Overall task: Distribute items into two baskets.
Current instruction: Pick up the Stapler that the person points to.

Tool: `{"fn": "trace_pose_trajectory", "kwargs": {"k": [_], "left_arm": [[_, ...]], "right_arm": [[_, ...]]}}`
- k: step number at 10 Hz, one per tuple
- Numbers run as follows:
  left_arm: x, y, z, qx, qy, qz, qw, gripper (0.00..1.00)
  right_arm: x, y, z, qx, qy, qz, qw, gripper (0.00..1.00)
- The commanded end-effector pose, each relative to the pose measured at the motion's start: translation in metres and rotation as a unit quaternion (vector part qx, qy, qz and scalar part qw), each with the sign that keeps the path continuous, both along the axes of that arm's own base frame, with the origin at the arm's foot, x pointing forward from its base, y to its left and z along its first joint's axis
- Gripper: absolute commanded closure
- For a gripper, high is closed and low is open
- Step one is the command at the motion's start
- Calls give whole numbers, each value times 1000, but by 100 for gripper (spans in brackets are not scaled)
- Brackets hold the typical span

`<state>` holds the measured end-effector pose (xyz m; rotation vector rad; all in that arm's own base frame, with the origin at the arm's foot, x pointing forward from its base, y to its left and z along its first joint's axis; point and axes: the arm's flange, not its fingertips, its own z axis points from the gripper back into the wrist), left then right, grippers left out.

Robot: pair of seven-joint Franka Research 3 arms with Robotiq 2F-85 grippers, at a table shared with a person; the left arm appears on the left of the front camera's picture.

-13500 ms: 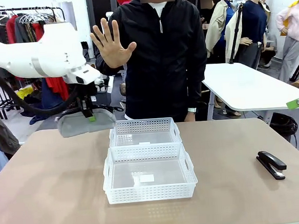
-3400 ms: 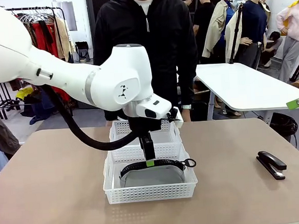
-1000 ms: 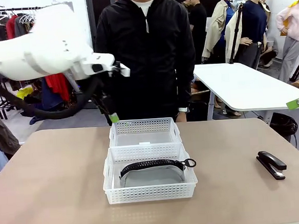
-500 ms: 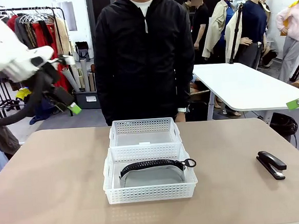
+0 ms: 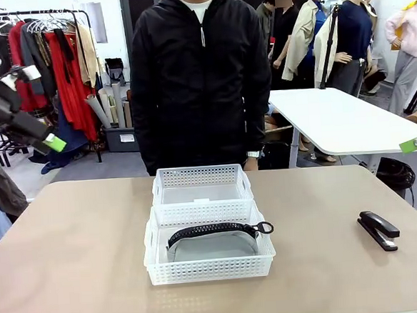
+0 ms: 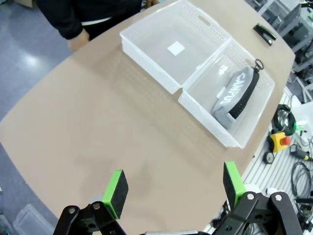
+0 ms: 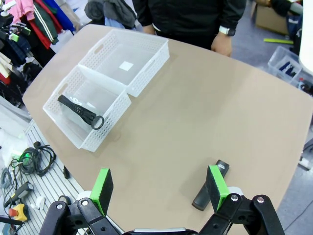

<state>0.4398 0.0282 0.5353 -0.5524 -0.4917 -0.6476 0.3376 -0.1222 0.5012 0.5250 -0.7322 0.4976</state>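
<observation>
Front view: we sit low at table's [image 5: 74,280] near edge, facing across toward person [image 5: 202,85] at far side; near basket [image 5: 211,271] and far basket [image 5: 201,175] mid-frame, close. Left wrist view: we hang high off table's left, tilted down, fingers [image 6: 116,188] at bottom edge. Right wrist view: likewise high, tilted down, stapler [image 7: 199,198] nearest. All three share both baskets, pouch [image 5: 211,248], stapler.

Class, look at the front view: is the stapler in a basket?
No, the stapler lies on the table, right of the near basket.

Grey pouch [image 5: 211,246] lies in the near basket [image 5: 211,269], which touches the far basket [image 5: 199,174]; black stapler [image 5: 378,230] well apart.
</observation>
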Motion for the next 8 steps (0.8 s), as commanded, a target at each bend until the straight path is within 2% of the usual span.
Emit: {"fn": "trace_pose_trajectory", "kwargs": {"k": [1, 5, 8], "left_arm": [[8, 20, -10, -30, 2, -18, 999, 0], [-10, 53, -24, -48, -23, -26, 998, 0], [-11, 53, -27, -44, -26, -38, 998, 0]], "right_arm": [[0, 0, 1, 3, -3, 3, 1000, 0], [0, 0, 1, 3, -3, 3, 1000, 0], [0, 0, 1, 3, -3, 3, 1000, 0]]}}
